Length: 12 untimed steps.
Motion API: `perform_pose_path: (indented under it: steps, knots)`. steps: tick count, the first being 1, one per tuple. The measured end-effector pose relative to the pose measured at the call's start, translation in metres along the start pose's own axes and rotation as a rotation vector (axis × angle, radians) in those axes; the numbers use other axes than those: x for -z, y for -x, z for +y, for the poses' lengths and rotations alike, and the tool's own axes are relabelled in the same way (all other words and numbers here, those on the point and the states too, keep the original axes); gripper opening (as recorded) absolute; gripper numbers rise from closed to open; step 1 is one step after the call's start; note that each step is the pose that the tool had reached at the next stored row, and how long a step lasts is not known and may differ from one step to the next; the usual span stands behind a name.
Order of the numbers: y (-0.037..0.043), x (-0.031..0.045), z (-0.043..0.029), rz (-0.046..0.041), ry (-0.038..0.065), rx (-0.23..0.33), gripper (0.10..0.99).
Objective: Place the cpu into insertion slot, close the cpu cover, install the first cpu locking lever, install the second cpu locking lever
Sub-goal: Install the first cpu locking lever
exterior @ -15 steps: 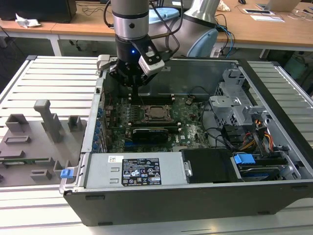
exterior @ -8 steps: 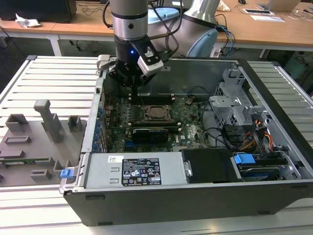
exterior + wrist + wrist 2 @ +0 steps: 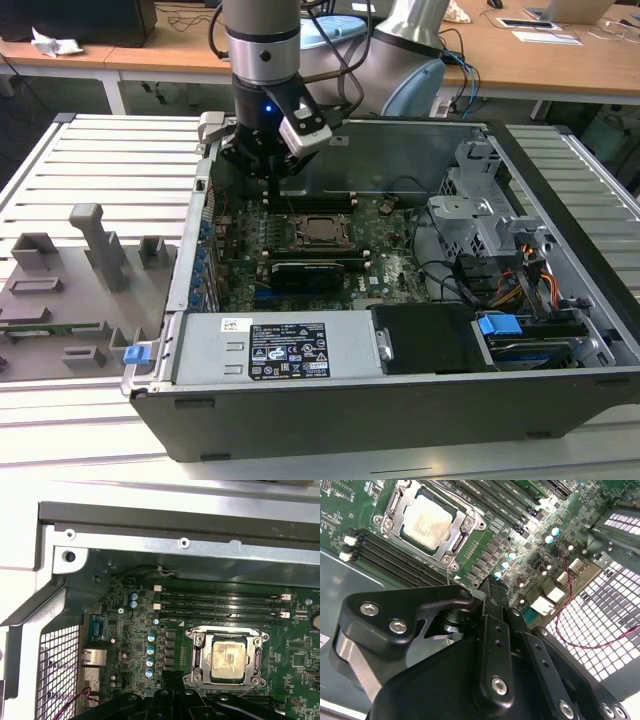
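The cpu, a pale silvery square chip, lies flat in the insertion slot on the green board. The cpu cover, a silvery frame, lies down around the chip, which shows through its window. One thin metal lever runs along the socket's side, the other stands up from its corner; I cannot tell whether the lowered one is latched. My gripper hangs above the board beside the socket, towards the exterior view's left. Its black fingers are shut together on nothing and are clear of the cover.
Memory slots run between the socket and the case's back wall. A long black expansion card lies in front of the socket. A drive cage with cables stands to the exterior view's right. A grey fixture tray lies outside the case.
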State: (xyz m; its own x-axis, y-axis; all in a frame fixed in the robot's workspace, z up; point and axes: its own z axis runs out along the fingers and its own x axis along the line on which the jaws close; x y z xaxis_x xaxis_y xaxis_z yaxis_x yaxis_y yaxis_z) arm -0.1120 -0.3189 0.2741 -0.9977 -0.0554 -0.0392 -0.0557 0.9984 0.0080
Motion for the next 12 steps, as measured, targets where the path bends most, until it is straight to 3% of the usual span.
perform_pose_path:
  steps: [12]
  knots:
    - [-0.0019,-0.0008,0.0007,-0.0003,0.004,0.000,0.106]
